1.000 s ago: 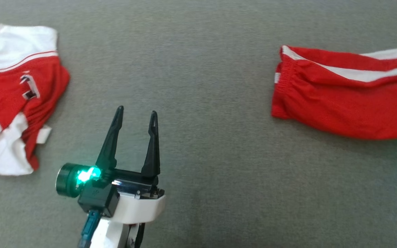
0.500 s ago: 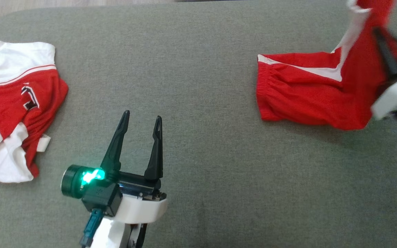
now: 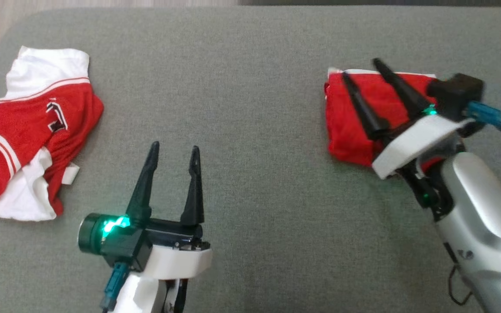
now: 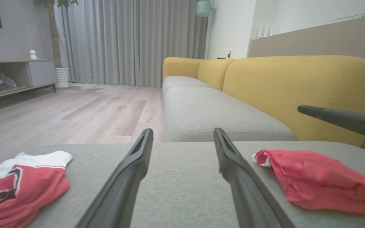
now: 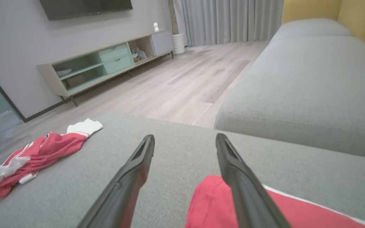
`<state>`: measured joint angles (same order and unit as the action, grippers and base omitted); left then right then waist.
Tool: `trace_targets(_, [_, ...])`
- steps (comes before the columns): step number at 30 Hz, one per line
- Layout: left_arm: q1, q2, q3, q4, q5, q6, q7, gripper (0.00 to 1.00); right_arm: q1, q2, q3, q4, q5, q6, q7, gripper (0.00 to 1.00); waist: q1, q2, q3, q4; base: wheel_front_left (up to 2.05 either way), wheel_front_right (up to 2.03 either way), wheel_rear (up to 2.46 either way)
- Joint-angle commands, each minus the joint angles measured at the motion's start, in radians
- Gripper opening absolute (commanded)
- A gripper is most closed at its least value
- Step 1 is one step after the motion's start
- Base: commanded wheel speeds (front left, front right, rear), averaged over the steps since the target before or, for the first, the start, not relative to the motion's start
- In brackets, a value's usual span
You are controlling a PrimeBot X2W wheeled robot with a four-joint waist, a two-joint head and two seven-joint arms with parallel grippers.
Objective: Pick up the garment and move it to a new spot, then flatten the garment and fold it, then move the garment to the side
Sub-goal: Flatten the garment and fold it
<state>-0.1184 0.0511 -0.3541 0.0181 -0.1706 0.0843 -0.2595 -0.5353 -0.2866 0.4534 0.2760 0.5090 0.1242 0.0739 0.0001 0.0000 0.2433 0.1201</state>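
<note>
The red shorts (image 3: 349, 128) with white trim lie folded into a compact bundle on the right of the grey cushion (image 3: 255, 108). My right gripper (image 3: 360, 68) is open just above the bundle, its fingers pointing up-left across it, with nothing between them. The right wrist view shows the shorts (image 5: 211, 205) under the fingertips of that gripper (image 5: 185, 136). My left gripper (image 3: 175, 146) is open and empty over bare cushion at the lower left. From the left wrist view the shorts (image 4: 315, 180) lie to the right of that gripper (image 4: 182, 130).
A crumpled red and white jersey (image 3: 28, 130) lies at the cushion's left edge, also seen as the jersey (image 5: 40, 152) from the right wrist. Wooden floor (image 4: 74, 110) lies beyond the cushion's far edge, and a yellow-backed sofa (image 4: 296, 85) stands past it.
My right gripper, which held one end of the shorts lifted, has carried it left over the rest and let go. The shorts are now a shorter bundle. The head camera has shifted.
</note>
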Motion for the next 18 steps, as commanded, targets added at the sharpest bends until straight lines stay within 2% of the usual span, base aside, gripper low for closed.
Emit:
trace_targets(1, [-0.014,-0.001,0.037,-0.031,-0.006,0.017,-0.002,1.0,0.015,-0.011,-0.011,-0.032,0.001,0.007,-0.037,1.0,-0.0001,0.0,-0.016,0.0,0.0,0.0,0.0])
trace_targets(6, [0.029,-0.001,0.068,-0.028,-0.023,0.04,-0.002,1.0,0.104,-0.056,-0.074,-0.078,-0.053,0.007,-0.201,1.0,-0.0001,0.0,-0.076,-0.014,0.0,0.0,0.0])
trace_targets(9, [0.081,-0.001,0.105,-0.034,-0.024,0.038,-0.002,1.0,0.225,-0.072,-0.106,-0.127,-0.068,0.007,-0.311,1.0,-0.0001,0.0,-0.124,-0.033,0.0,0.0,0.0])
trace_targets(12, [0.134,-0.001,0.133,-0.038,-0.024,0.031,-0.002,1.0,0.327,-0.071,-0.141,-0.141,-0.091,0.007,-0.333,1.0,-0.0001,0.0,-0.166,-0.044,0.0,0.0,0.0])
trace_targets(18, [0.25,-0.001,0.17,-0.054,-0.009,0.019,-0.002,1.0,0.523,-0.001,-0.239,-0.176,-0.186,0.007,-0.335,1.0,-0.0001,0.0,-0.24,-0.065,0.0,0.0,0.0])
